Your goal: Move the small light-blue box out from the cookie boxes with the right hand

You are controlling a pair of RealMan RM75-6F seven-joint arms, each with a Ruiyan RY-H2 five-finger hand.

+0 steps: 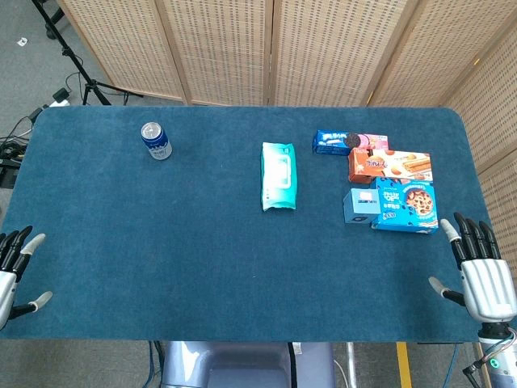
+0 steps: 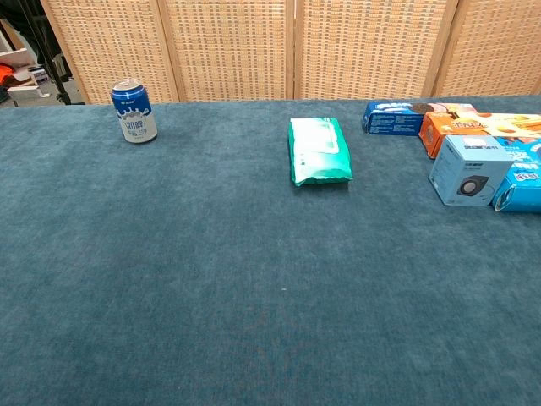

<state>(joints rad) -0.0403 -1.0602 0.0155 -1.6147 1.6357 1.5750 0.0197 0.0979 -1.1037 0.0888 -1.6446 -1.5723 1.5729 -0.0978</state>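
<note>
Fingers of both hands are spreading empty: the right hand (image 1: 483,271) is waiting lower right, the left hand (image 1: 14,267) lower left. Reaching is not yet begun; the small light-blue cardboard box (image 1: 360,205) is sitting centre-right, touching the blue chocolate-chip cookie box (image 1: 405,205), needing a leftward pull.

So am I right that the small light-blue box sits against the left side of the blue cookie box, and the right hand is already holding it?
Not quite. The small light-blue box does sit against the left side of the blue cookie box, but the right hand holds nothing: the head view shows it open at the table's near edge, apart from the boxes.
</note>
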